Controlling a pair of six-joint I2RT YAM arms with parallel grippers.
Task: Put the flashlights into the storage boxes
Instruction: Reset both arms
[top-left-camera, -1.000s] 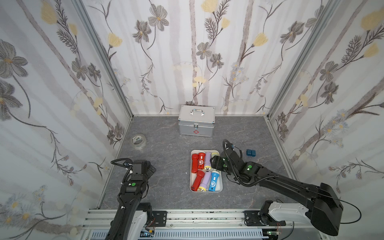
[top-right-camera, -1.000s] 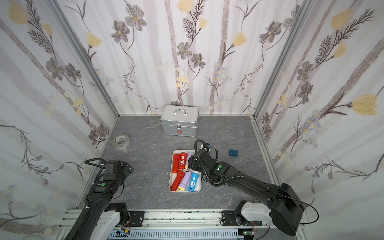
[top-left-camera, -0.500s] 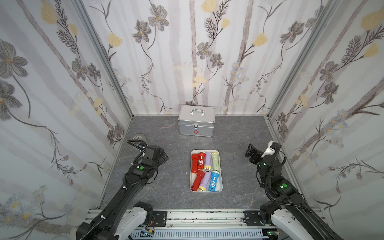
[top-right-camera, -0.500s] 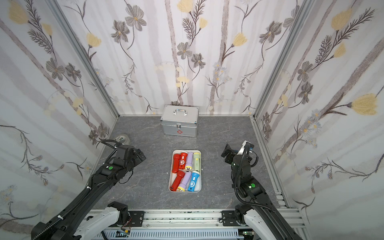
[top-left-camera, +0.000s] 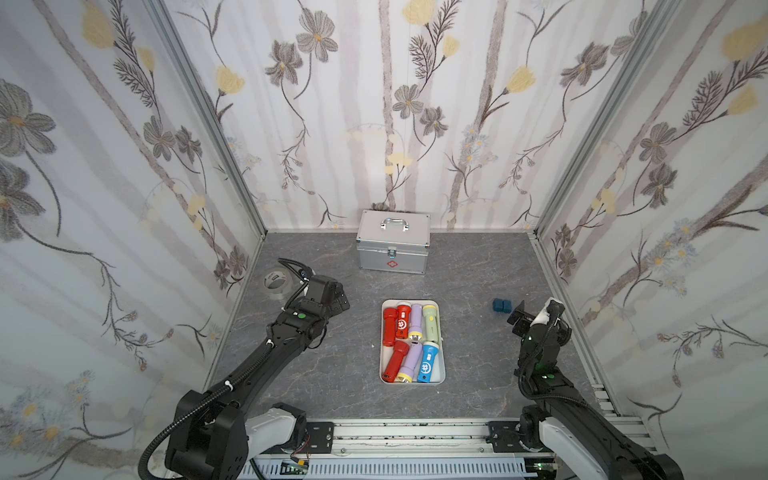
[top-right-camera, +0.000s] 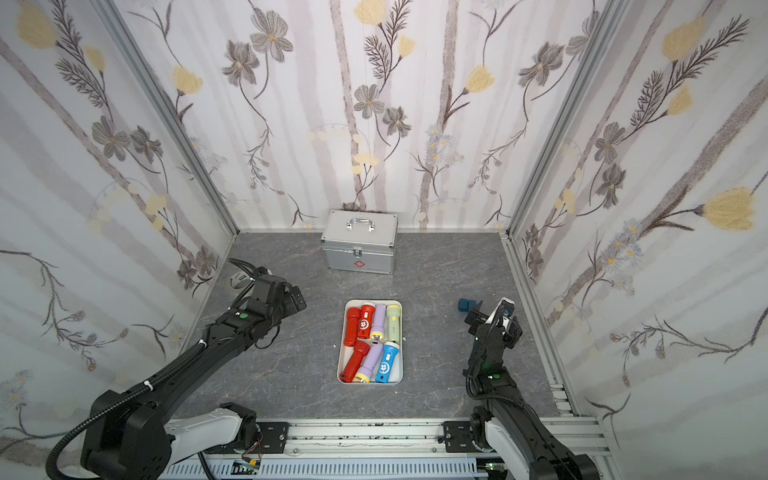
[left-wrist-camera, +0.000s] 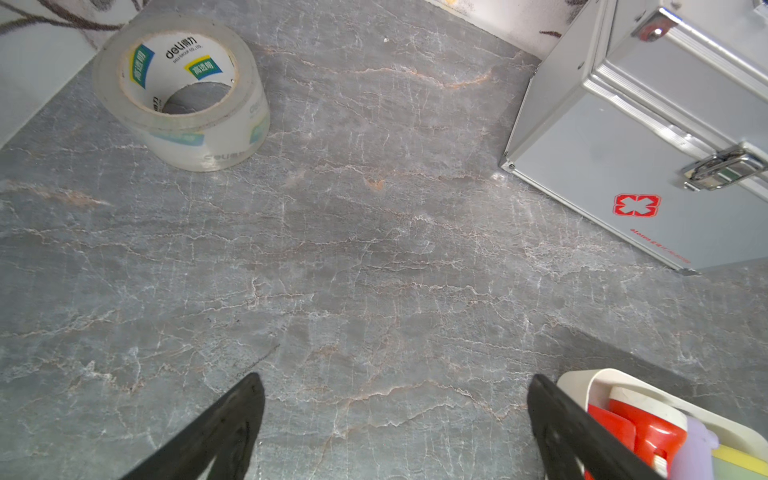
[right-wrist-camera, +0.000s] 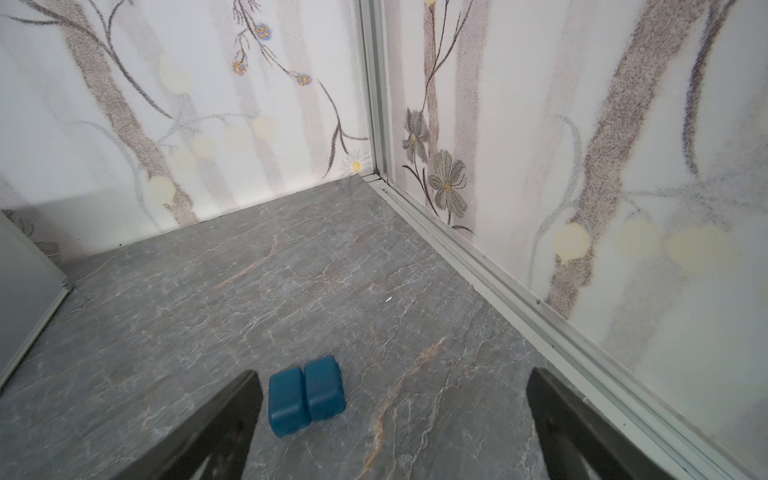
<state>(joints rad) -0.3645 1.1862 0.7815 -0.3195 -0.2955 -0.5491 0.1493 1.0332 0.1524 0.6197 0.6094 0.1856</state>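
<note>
The white storage box (top-left-camera: 443, 365) (top-right-camera: 400, 365) lies mid-floor in both top views. Several flashlights lie inside it: red ones (top-left-camera: 389, 326), lilac ones (top-left-camera: 415, 320), a pale green one (top-left-camera: 430, 322) and a blue one (top-left-camera: 427, 362). My left gripper (top-left-camera: 338, 300) (left-wrist-camera: 395, 382) hovers open and empty over bare floor left of the box. The box's corner (left-wrist-camera: 582, 380) and a red flashlight (left-wrist-camera: 648, 428) show beside one finger. My right gripper (top-left-camera: 535, 311) (right-wrist-camera: 392, 378) is open and empty, right of the box near the wall.
A silver case with a red cross (top-left-camera: 394, 245) (left-wrist-camera: 648, 137) stands at the back. A roll of clear tape (top-left-camera: 276, 284) (left-wrist-camera: 183, 95) sits by the left wall. Two dark blue blocks (top-left-camera: 501, 305) (right-wrist-camera: 305, 395) lie just ahead of my right gripper.
My right gripper has drawn back from over the box to the right wall, leaving the pale green flashlight inside. My left arm has reached forward from the front left toward the tape.
</note>
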